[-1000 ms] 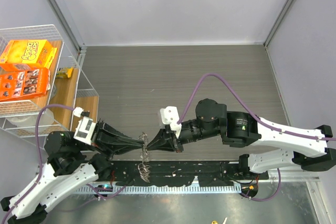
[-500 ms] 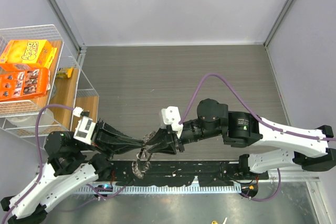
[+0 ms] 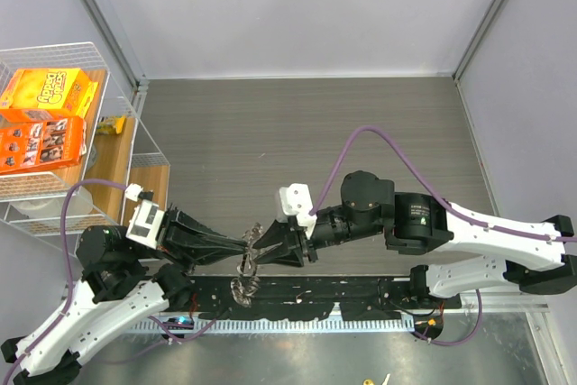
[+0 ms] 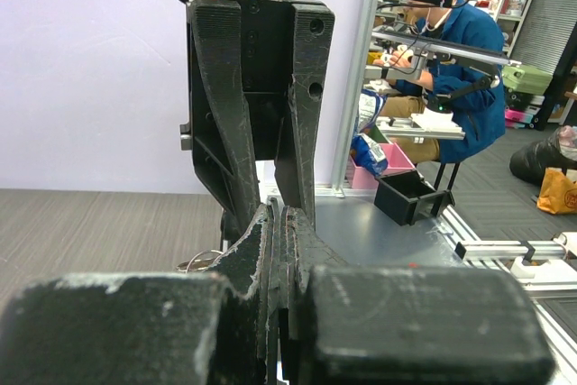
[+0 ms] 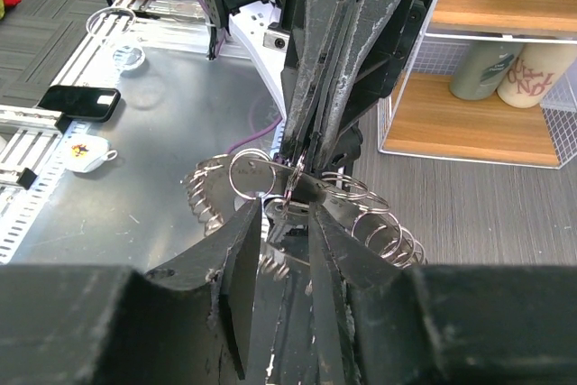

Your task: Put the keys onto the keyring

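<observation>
The keyring (image 5: pixel 263 176), a thin metal ring with several small silvery keys and loops fanned around it, hangs between the two grippers above the table's near edge. In the top view the keyring (image 3: pixel 244 266) dangles just below their tips. My left gripper (image 3: pixel 247 242) points right and is shut on the ring; its fingers (image 5: pixel 317 87) come down onto the ring in the right wrist view. My right gripper (image 5: pixel 287 212) faces it, jaws apart, tips right at the ring. In the left wrist view my left gripper (image 4: pixel 279 219) is pressed shut, with the right fingers (image 4: pixel 225 132) close ahead.
A wire basket (image 3: pixel 115 87) with orange cereal boxes (image 3: pixel 45 119) stands at the left, above a wooden shelf (image 3: pixel 113 169). A black rail (image 3: pixel 343 293) runs along the near edge under the grippers. A wire-fronted shelf with cups (image 5: pixel 491 87) lies behind the left arm.
My right gripper has gone from shut to open and eased slightly right. The bunch of keys has swung a little higher and left. The left gripper has stayed shut in place.
</observation>
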{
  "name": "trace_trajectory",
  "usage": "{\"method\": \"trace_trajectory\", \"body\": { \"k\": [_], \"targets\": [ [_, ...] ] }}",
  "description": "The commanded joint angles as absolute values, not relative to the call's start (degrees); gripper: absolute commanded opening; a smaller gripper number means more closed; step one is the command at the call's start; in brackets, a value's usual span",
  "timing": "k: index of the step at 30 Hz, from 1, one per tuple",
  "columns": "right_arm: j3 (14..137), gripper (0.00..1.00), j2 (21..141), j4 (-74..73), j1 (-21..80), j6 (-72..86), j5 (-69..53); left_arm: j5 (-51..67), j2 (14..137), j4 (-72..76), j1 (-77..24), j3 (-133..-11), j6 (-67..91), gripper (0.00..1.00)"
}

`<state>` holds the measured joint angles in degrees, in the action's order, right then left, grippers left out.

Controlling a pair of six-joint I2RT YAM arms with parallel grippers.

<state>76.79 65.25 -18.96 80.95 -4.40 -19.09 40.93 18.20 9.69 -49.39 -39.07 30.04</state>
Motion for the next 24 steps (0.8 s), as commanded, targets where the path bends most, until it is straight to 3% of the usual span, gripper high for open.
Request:
{"method": "trace_trajectory", "body": {
  "k": [1, 24],
  "targets": [
    [78.57, 0.33, 65.56, -15.47, 81.39, -4.48, -18.28, 39.55, 18.11, 14.59, -49.57, -39.55, 30.67, 0.0],
    [79.54, 0.24, 67.06, -12.57, 82.18, -2.99, -16.0, 38.58, 16.88, 14.41, -49.57, -38.76, 30.41, 0.0]
  ]
}}
